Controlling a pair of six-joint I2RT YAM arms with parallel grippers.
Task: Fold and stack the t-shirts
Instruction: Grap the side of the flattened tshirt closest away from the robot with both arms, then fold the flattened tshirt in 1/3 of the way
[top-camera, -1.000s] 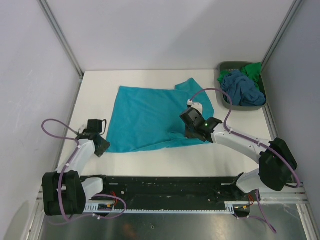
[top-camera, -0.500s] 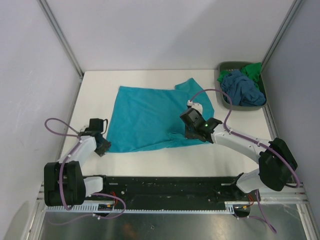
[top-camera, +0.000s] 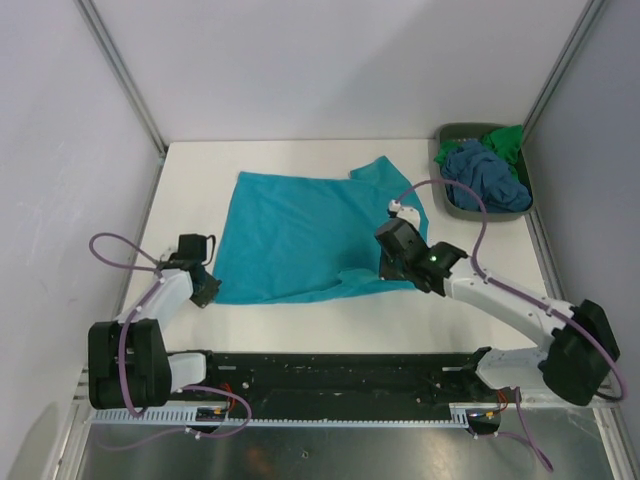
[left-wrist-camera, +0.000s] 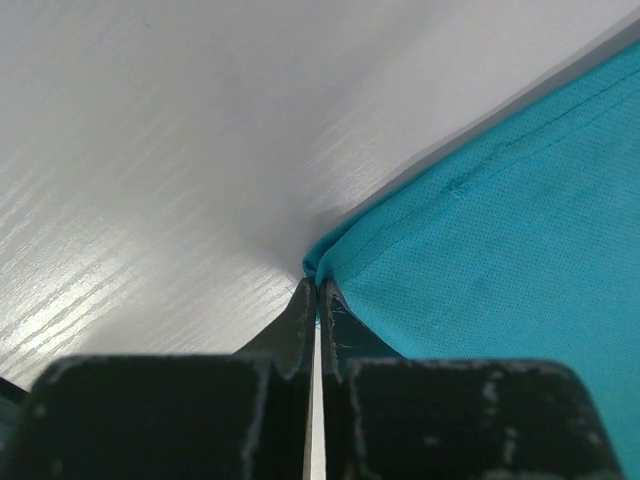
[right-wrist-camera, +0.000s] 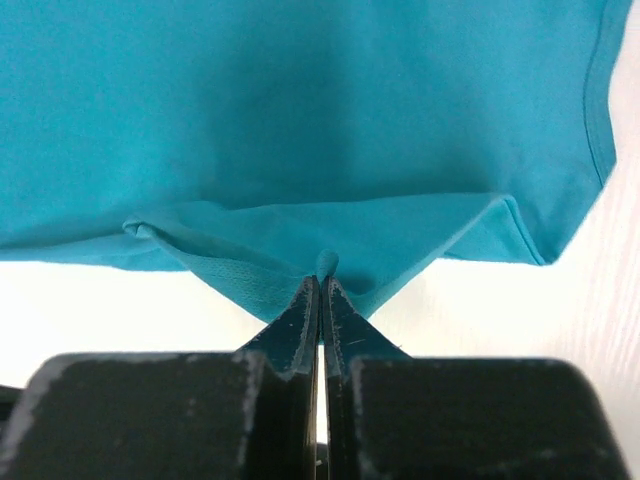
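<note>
Clamped shut on limp, light teal t-shirt (top-camera: 290, 235) at left end effector (left-wrist-camera: 317, 295) and right end effector (right-wrist-camera: 320, 285) tips; probably best gripped by hems.

No text, label, brand, number or sign can be read in any of the views: not on the teal t-shirt (top-camera: 290, 235), the table (top-camera: 300, 155), the bin (top-camera: 460, 128) or the two arms.
</note>
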